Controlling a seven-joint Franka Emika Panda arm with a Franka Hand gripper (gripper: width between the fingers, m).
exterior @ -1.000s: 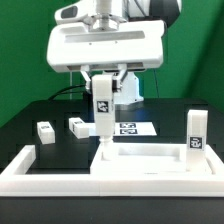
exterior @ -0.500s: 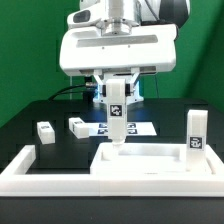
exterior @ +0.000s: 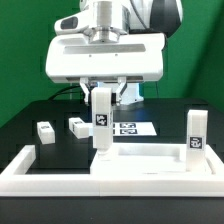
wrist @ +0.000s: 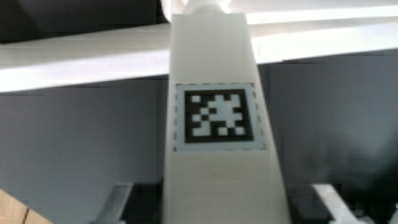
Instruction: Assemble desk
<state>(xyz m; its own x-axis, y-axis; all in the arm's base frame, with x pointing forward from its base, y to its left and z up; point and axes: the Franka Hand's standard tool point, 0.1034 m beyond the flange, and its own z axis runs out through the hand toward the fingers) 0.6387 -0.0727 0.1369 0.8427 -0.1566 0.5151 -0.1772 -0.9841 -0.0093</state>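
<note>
On the black table (exterior: 60, 112) before a green backdrop, we are seeing the gripper (exterior: 102, 90) pinching the held leg (exterior: 101, 122) upright near its top. Its lower end is meeting the near left corner of the desk top (exterior: 140, 170), which is lying near and right, against the border wall (exterior: 60, 182). A standing leg (exterior: 195, 130) is rising at the desk top's near right corner, while one loose leg (exterior: 44, 132) and another loose leg (exterior: 77, 126) are lying to the left, near the marker board (exterior: 130, 128).
</note>
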